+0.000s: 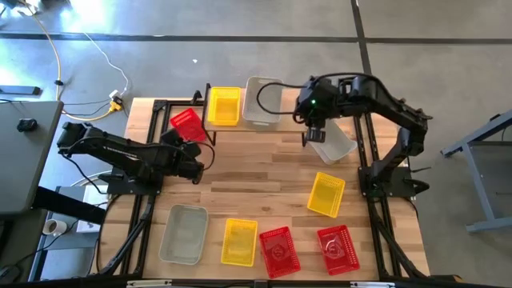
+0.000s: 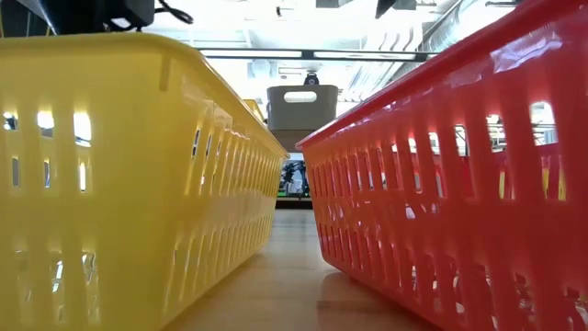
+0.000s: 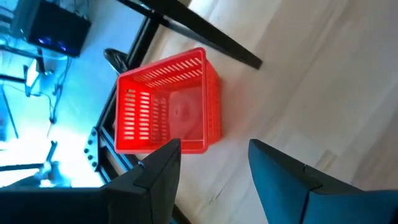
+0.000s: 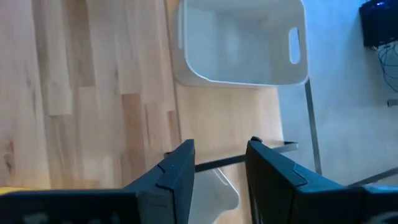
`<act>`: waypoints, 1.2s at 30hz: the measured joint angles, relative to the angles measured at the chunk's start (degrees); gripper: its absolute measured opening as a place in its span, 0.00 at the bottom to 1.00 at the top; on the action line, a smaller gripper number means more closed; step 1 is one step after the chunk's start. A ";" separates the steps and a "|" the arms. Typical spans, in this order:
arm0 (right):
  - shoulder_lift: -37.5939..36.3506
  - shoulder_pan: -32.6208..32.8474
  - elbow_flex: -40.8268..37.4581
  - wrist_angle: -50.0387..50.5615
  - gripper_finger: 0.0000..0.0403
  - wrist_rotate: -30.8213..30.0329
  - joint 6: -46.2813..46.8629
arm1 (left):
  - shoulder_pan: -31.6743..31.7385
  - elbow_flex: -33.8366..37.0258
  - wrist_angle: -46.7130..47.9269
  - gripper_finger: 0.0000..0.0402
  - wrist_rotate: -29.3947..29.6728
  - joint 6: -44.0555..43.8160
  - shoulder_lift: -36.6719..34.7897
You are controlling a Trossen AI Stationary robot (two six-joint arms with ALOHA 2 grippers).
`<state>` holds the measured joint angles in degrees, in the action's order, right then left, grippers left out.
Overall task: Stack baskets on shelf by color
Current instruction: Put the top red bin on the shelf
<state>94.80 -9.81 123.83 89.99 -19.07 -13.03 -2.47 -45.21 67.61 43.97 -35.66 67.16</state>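
My right gripper (image 1: 314,138) (image 4: 221,146) is over the table's far right part, part open and empty, above a translucent grey-white basket (image 1: 338,144) by the shelf's right end. On the shelf's plank stand a yellow basket (image 1: 224,106) and another grey-white basket (image 1: 260,101) (image 4: 239,43). My left gripper (image 1: 200,156) (image 3: 214,146) is open and points at a red basket (image 1: 186,124) (image 3: 168,102) by the shelf's left end, a short gap away from it. My right gripper holds nothing; the grey-white basket shows below, beyond the gap between the two fingers. The fingers come from above, pointing down. In the high view the basket sits tilted beside the gripper; whether it rests on the table cannot be told.
Along the near edge lie a grey-white basket (image 1: 184,232), a yellow basket (image 1: 238,240) (image 2: 119,184) and two red baskets (image 1: 278,252) (image 1: 336,248) (image 2: 459,202). Another yellow basket (image 1: 326,194) lies right of centre. The middle of the table (image 1: 256,172) is bare wood.
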 joint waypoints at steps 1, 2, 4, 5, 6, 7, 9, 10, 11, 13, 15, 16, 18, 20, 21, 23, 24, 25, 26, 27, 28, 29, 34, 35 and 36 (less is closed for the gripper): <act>-0.21 -0.50 0.00 0.00 0.32 -0.01 -0.12 | -0.52 -0.02 -0.23 0.45 0.03 0.00 0.02; -0.34 -0.96 0.00 -0.01 0.32 0.01 -0.12 | -0.85 -0.12 -0.52 0.45 0.41 -0.04 0.02; -0.70 -1.68 0.00 0.01 0.32 0.02 -0.12 | -1.25 -0.13 -0.54 0.45 0.69 -0.26 0.02; -0.82 -2.04 0.00 -0.01 0.32 0.02 -0.12 | -1.40 -0.11 -0.57 0.45 0.89 -0.54 0.02; -0.86 -2.31 0.00 0.01 0.32 0.04 -0.12 | -1.41 -0.12 -0.67 0.45 1.19 -0.69 0.00; -0.93 -2.62 0.00 0.01 0.32 0.14 -0.12 | -1.26 -0.11 -0.93 0.45 1.25 -0.67 0.01; -1.03 -3.14 0.00 0.01 0.32 0.57 -0.70 | -0.74 -0.11 -1.72 0.45 0.72 0.01 0.00; -1.08 -3.38 0.00 0.01 0.32 0.60 -1.02 | -0.35 -0.11 -2.13 0.45 0.02 0.05 0.00; -1.11 -3.67 0.00 0.01 0.32 0.59 -1.33 | 0.17 -0.11 -2.50 0.45 -0.84 0.07 0.02; -1.11 -4.33 0.00 0.01 0.32 0.63 -2.23 | 1.41 -0.11 -3.73 0.45 -2.97 0.25 0.00; -1.11 -5.03 0.00 0.01 0.32 0.64 -2.58 | 2.93 -0.12 -4.67 0.45 -5.21 1.17 0.00; -1.11 -5.40 0.00 0.01 0.32 0.63 -2.73 | 3.73 -0.11 -5.00 0.45 -6.20 1.55 0.01; -1.11 -6.10 0.00 0.01 0.32 0.75 -3.07 | 5.29 -0.11 -5.07 0.45 -7.70 1.74 0.01; -1.11 -6.79 0.00 0.01 0.32 0.83 -3.12 | 6.64 -0.16 -5.22 0.45 -8.93 -0.06 0.00; -1.11 -7.11 0.00 0.01 0.32 0.84 -3.11 | 7.32 -0.45 -5.08 0.45 -9.60 -2.37 0.00; -1.11 -7.77 0.00 0.03 0.32 1.18 -3.07 | 8.73 -1.49 -4.94 0.45 -10.65 -7.51 -0.95; -1.11 -8.04 0.00 0.03 0.32 1.53 -3.09 | 9.36 -2.24 -4.78 0.45 -11.05 -9.80 -1.54; -1.11 -8.36 0.00 0.03 0.32 2.00 -3.05 | 9.95 -3.02 -4.66 0.45 -11.40 -11.78 -1.87; -1.11 -8.66 0.00 0.03 0.32 2.60 -3.02 | 10.54 -3.74 -4.57 0.45 -11.60 -13.49 -2.12; -1.11 -8.96 0.00 0.02 0.32 3.26 -3.00 | 11.16 -4.45 -4.43 0.45 -11.60 -14.85 -2.42; -1.11 -9.19 0.00 0.01 0.32 3.72 -2.92 | 11.79 -5.18 -4.29 0.45 -11.40 -16.02 -2.80; -1.11 -9.39 0.00 0.03 0.32 4.25 -2.91 | 12.44 -5.84 -4.29 0.45 -10.84 -16.92 -3.19; -1.08 -9.75 0.00 0.03 0.32 4.76 -2.91 | 16.73 -7.79 -3.71 0.45 -9.74 -21.06 -4.37; -1.08 -9.75 0.00 0.03 0.32 4.79 -2.93 | 17.58 -8.03 -3.25 0.45 -9.37 -22.30 -4.59; -1.08 -9.75 0.00 0.01 0.32 4.85 -3.03 | 18.36 -8.27 -2.64 0.45 -8.77 -23.63 -4.75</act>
<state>93.71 -19.55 123.83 90.00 -14.22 -16.06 15.89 -53.48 64.97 35.20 -59.29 62.40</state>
